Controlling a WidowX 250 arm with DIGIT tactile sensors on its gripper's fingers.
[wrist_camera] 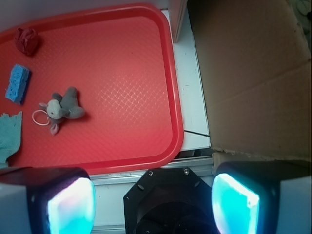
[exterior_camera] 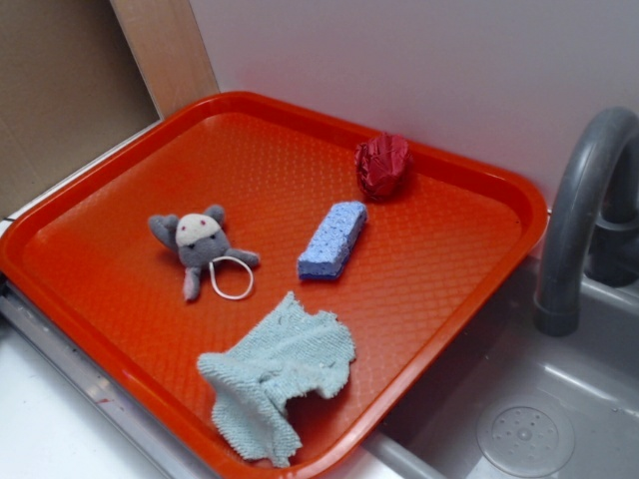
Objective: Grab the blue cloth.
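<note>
The blue cloth is a pale blue-green terry washcloth, crumpled at the near corner of the red tray. In the wrist view only its edge shows at the far left, the blue cloth lying on the tray. My gripper hangs high above and off the tray's near rim, open, its two glowing cyan pads wide apart with nothing between them. The gripper does not appear in the exterior view.
On the tray lie a grey plush toy with a white ring, a blue sponge block and a red knitted ball. A grey faucet and sink sit to the right. Cardboard stands beside the tray.
</note>
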